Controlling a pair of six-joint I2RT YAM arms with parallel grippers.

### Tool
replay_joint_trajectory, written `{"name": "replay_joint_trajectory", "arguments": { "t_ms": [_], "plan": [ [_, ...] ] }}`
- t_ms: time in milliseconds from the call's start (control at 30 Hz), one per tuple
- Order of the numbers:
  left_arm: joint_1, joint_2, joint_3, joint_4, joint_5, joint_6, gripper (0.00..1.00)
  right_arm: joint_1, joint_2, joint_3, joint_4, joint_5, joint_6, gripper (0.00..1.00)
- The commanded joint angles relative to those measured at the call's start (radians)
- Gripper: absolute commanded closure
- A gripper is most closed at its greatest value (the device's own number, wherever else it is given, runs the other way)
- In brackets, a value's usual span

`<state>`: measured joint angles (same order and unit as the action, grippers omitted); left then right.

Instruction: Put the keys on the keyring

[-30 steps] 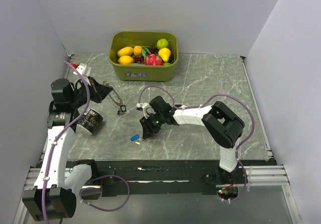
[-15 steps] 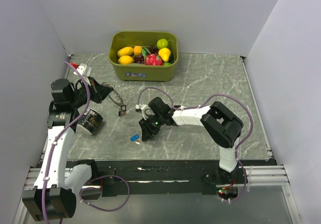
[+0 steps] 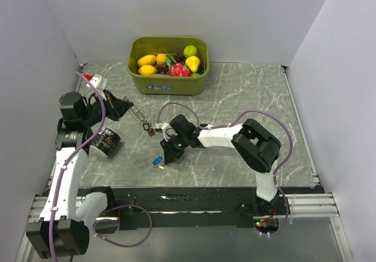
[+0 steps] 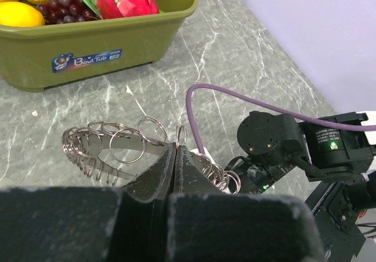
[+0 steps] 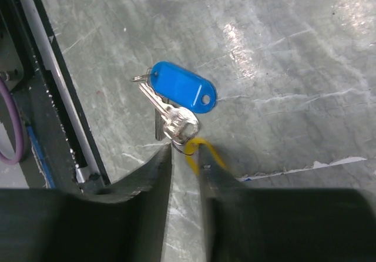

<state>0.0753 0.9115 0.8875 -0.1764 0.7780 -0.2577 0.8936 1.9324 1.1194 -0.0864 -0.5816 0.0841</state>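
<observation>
At the left of the top view the left gripper [image 3: 121, 106] has its fingers pressed together on the keyring [image 3: 140, 116], a floppy silvery-grey chain of linked metal rings; its long axis slants from the fingertips down to the right, ending in a small dark tag [image 3: 150, 129] near the middle of the grey marbled table [image 3: 247, 97]. In the left wrist view the keyring [image 4: 126, 147] runs across the lower middle, dipping to the right, with the closed left gripper [image 4: 175, 151] pinching it about midway; the right stretch is partly hidden behind the fingers. Above it, at the upper left, stands the olive-green plastic tub [image 4: 88, 39] of toy fruit. Lower centre of the top view lie the keys [image 3: 157, 161], on the table close to its near edge, with the right gripper [image 3: 167, 157] just beside them. In the right wrist view the keys [image 5: 175, 121] show an oblong blue plastic tag [image 5: 179, 88] and silver metal blades, all angled from upper left to lower right. The right gripper [image 5: 185, 154] has its fingers nearly together, a yellow piece [image 5: 198, 145] in the narrow gap; whether it is clamped cannot be told
</observation>
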Motion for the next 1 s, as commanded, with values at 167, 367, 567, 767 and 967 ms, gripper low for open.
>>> {"name": "replay_joint_trajectory", "arguments": {
  "t_ms": [167, 367, 567, 767, 967],
  "plan": [
    [0.006, -0.019, 0.007, 0.08, 0.043, -0.017, 0.99, 0.01, -0.001, 0.011, 0.01, 0.057, 0.019, 0.9],
    [0.007, -0.019, 0.007, 0.081, 0.044, -0.015, 0.99, 0.007, -0.041, -0.029, 0.053, 0.042, 0.042, 1.0],
    [0.006, -0.016, 0.005, 0.084, 0.055, -0.014, 0.99, -0.005, -0.119, -0.098, 0.082, 0.045, 0.055, 1.0],
    [0.006, -0.014, 0.005, 0.083, 0.067, -0.006, 0.99, -0.033, -0.214, -0.156, 0.134, 0.04, 0.059, 1.0],
    [0.006, -0.013, 0.002, 0.091, 0.089, -0.008, 0.99, -0.068, -0.295, -0.205, 0.139, 0.032, 0.057, 1.0]
  ]
}}
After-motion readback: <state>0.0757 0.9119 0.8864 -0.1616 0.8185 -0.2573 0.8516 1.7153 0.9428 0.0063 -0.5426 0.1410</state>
